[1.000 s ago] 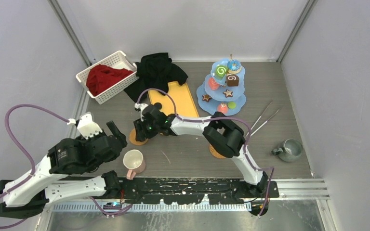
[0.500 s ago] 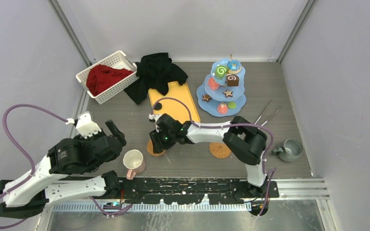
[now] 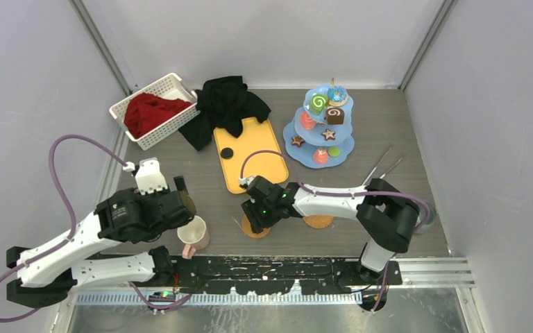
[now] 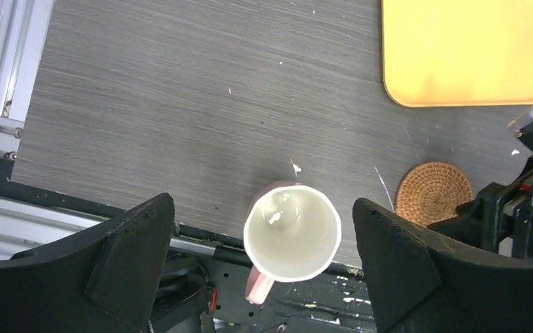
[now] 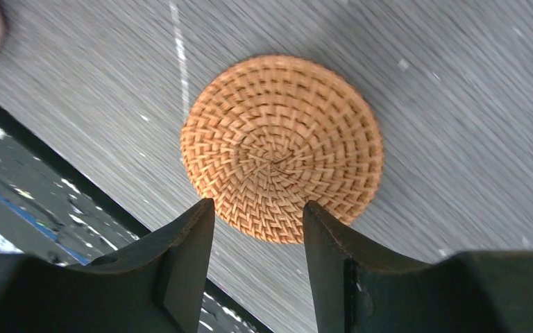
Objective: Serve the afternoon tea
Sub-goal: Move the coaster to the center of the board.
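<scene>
The pink-handled cream mug (image 3: 194, 234) stands upright near the front edge. In the left wrist view the mug (image 4: 291, 232) is empty and sits below and between my wide-open fingers. My left gripper (image 3: 184, 208) hovers over it without touching. My right gripper (image 3: 257, 218) stands a narrow gap apart, its tips resting on the near rim of a woven coaster (image 5: 281, 146), which also shows in the top view (image 3: 255, 228). The pale-blue three-tier stand (image 3: 319, 132) with toy sweets is at the back right. The grey metal mug is hidden behind the right arm.
A second woven coaster (image 3: 318, 221) lies right of the first. The orange-yellow tray (image 3: 253, 149) holds a small black disc. A black cloth (image 3: 225, 104) and the white basket with red cloth (image 3: 154, 109) are at the back. Two thin sticks (image 3: 382, 166) lie at the right.
My right gripper has slid right and toward the front edge, with the woven coaster moving along under its tips. My left arm has moved right, over the cream mug.
</scene>
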